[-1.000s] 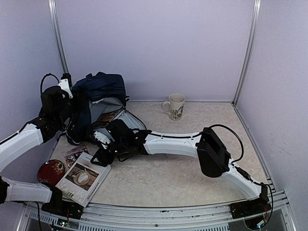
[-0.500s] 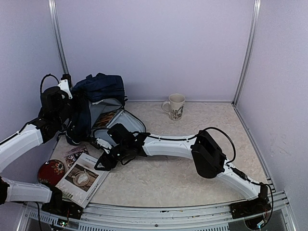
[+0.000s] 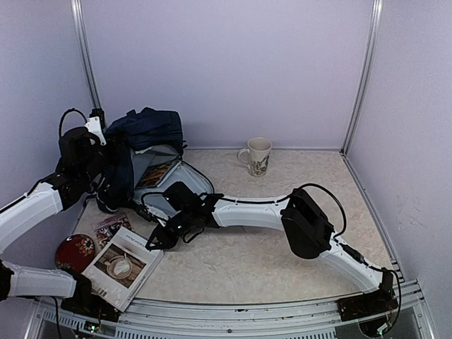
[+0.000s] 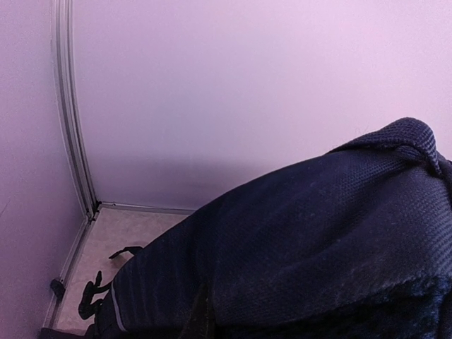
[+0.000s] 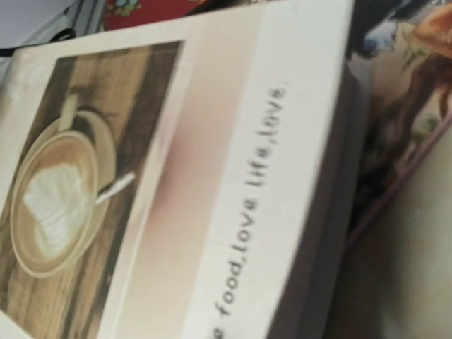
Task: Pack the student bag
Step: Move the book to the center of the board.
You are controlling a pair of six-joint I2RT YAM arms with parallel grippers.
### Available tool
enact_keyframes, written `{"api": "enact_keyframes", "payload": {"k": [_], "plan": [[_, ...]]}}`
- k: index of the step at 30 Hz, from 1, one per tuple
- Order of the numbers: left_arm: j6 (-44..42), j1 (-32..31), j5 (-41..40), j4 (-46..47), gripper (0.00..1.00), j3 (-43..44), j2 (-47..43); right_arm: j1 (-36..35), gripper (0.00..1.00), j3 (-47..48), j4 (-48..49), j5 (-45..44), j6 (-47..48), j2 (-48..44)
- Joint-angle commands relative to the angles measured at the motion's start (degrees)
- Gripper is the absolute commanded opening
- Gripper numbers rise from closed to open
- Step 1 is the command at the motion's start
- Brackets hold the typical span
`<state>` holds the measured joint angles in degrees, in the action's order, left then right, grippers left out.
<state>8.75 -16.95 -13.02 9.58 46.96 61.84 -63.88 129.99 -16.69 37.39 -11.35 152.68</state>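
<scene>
The student bag (image 3: 147,127), navy-blue with light grey lining, stands open at the back left. My left gripper (image 3: 107,157) is shut on the bag's left edge and holds it up. The bag's dark fabric (image 4: 296,254) fills the lower right of the left wrist view, and the fingers are hidden there. A book (image 3: 159,171) lies inside the opening. My right gripper (image 3: 157,239) reaches across the table and is shut on the right edge of a white book (image 3: 120,268) with a coffee picture. That cover (image 5: 176,176) fills the right wrist view, fingers unseen.
A colourful booklet (image 3: 111,224) lies partly under the white book. A red round tin (image 3: 74,251) sits to its left by the table's near-left edge. A patterned mug (image 3: 258,155) stands at the back centre. The right arm spans the table's middle.
My right gripper slid down and slightly right onto the white book's edge and its jaws closed. The book shifted slightly. The left arm and the bag stayed still.
</scene>
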Motion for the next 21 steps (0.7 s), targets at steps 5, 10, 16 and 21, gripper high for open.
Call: {"api": "enact_keyframes", "payload": {"k": [5,10,16,21], "plan": [[1.1,0.7,0.0,9.7,0.00,1.7,-4.0,4.0,0.00,-16.3,4.8,10.4,-6.1,-10.3],[0.8,0.7,-0.1,9.8,0.00,1.6,-4.2,7.1,0.00,-33.0,7.0,10.0,-9.8,-21.0],[0.7,0.7,-0.1,9.8,0.00,1.6,-4.4,14.3,0.00,-56.8,5.3,-1.0,-15.4,-39.8],[0.7,0.7,0.0,9.8,0.00,1.6,-4.5,24.9,0.00,-78.4,6.9,-9.8,-22.2,-56.3]]}}
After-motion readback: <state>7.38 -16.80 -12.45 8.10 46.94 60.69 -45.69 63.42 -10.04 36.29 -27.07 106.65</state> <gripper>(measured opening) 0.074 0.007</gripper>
